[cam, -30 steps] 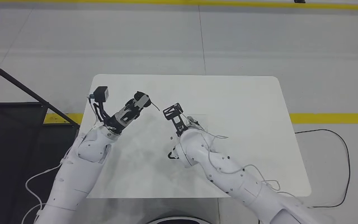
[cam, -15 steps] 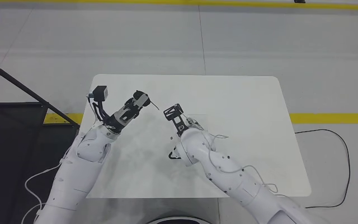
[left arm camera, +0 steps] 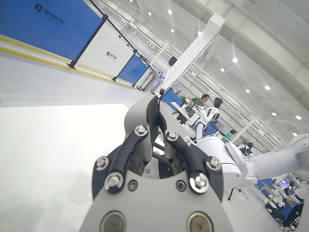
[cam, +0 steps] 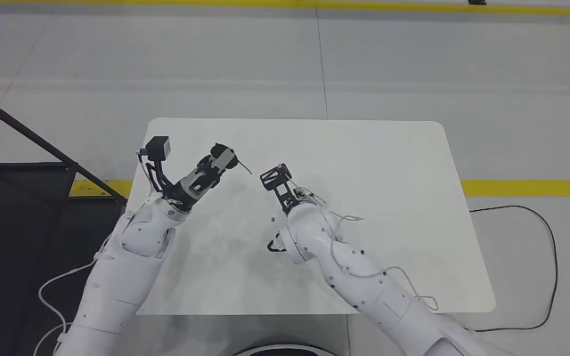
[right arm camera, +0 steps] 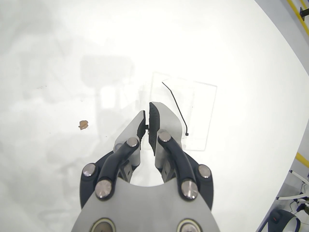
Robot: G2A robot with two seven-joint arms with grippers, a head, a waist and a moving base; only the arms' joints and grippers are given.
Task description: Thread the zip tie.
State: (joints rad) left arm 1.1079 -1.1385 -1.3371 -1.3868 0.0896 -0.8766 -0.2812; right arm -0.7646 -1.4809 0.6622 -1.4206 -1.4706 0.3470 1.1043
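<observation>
We see left gripper point(cam: 226, 157) clamped on zip tie point(cam: 243, 165), held above table point(cam: 392, 160). Right gripper point(right arm camera: 146, 112) narrow, pinching dark bit point(right arm camera: 146, 125); we cannot tell what. Second zip tie point(right arm camera: 179, 111) lies on clear plate point(right arm camera: 202, 102).

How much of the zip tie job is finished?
Done: the left end effector grips a zip tie. In hand: the right end effector pinches a small black piece close by. To do: threading, its tip hangs free. A spare zip tie lies on the clear sheet.

R arm point(cam: 307, 236) forearm swung slightly toward L arm point(cam: 147, 236); minor shift.
</observation>
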